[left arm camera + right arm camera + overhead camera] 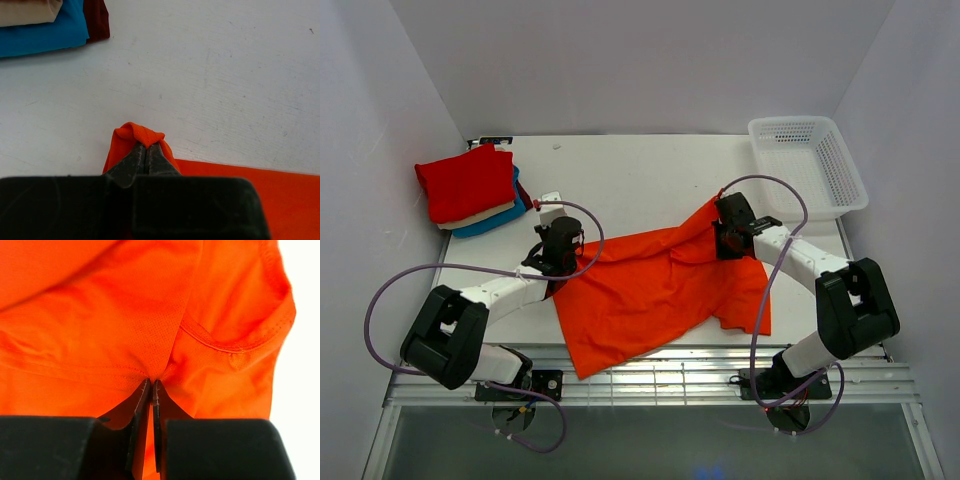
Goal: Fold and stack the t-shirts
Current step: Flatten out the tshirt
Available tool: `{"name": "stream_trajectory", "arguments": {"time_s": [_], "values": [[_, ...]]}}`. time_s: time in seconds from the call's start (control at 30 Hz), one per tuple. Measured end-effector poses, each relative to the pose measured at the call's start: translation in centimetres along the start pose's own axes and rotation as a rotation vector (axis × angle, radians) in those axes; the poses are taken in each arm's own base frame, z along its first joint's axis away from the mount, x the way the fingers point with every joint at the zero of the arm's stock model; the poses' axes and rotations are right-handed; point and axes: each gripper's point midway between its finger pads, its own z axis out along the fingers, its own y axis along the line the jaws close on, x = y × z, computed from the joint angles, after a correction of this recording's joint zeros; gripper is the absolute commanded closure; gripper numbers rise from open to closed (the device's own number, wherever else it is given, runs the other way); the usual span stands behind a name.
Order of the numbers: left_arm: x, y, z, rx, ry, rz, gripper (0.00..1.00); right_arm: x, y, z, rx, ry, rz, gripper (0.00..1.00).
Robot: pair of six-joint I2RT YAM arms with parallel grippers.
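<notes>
A bright orange t-shirt (655, 290) lies spread and rumpled across the table's near middle. My left gripper (558, 262) is shut on its left edge; in the left wrist view (146, 145) a bunched orange fold (137, 134) sticks out past the tips. My right gripper (728, 232) is shut on the shirt's far right part; in the right wrist view (151, 383) the orange cloth (125, 315) fills the frame, pinched at the tips. A stack of folded shirts sits at the far left: red (467, 182) on top, cream and teal-blue (495, 220) below.
A white plastic mesh basket (807, 163) stands at the far right corner. The stack's teal-blue (45, 35), cream and dark red edges show at the top left of the left wrist view. White walls enclose the table (630, 180) on three sides.
</notes>
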Motion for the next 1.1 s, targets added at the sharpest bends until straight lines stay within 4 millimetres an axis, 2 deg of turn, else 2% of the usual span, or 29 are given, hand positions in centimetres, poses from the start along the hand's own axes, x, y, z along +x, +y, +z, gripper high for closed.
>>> {"name": "stream_trajectory", "arguments": {"time_s": [0.1,0.17,0.5,0.6,0.7,0.9,0.97,1.03,1.1], "values": [[-0.1,0.0,0.0,0.002,0.000,-0.002,1.00,-1.8,0.1,-1.0,0.001,-0.045,0.002,0.88],[-0.3,0.0,-0.2,0.005,-0.004,-0.007,1.00,-2.3,0.1,-1.3,0.000,-0.057,0.001,0.86],[-1.4,0.2,-0.8,0.014,-0.027,-0.028,1.00,-1.6,0.1,-0.7,0.004,-0.030,-0.007,0.85],[-1.4,0.3,-0.9,0.013,-0.028,-0.028,1.00,-0.3,0.0,0.4,0.008,0.012,-0.015,0.92],[-1.1,0.6,-0.9,0.009,-0.022,-0.024,1.00,0.7,0.0,1.0,0.006,0.046,-0.018,0.92],[-1.3,0.8,-1.2,0.007,-0.020,-0.032,1.00,0.0,0.3,0.4,-0.012,0.024,-0.014,0.92],[-2.0,0.9,-1.7,0.011,-0.023,-0.047,1.00,-1.3,0.5,-0.9,-0.019,-0.009,-0.011,0.92],[-3.7,0.7,-2.2,0.018,-0.039,-0.073,1.00,-4.7,0.8,-3.3,-0.033,-0.101,-0.008,0.92],[-6.2,0.1,-2.8,0.030,-0.067,-0.104,1.00,-8.8,1.1,-6.4,-0.046,-0.217,0.002,0.92]]}}
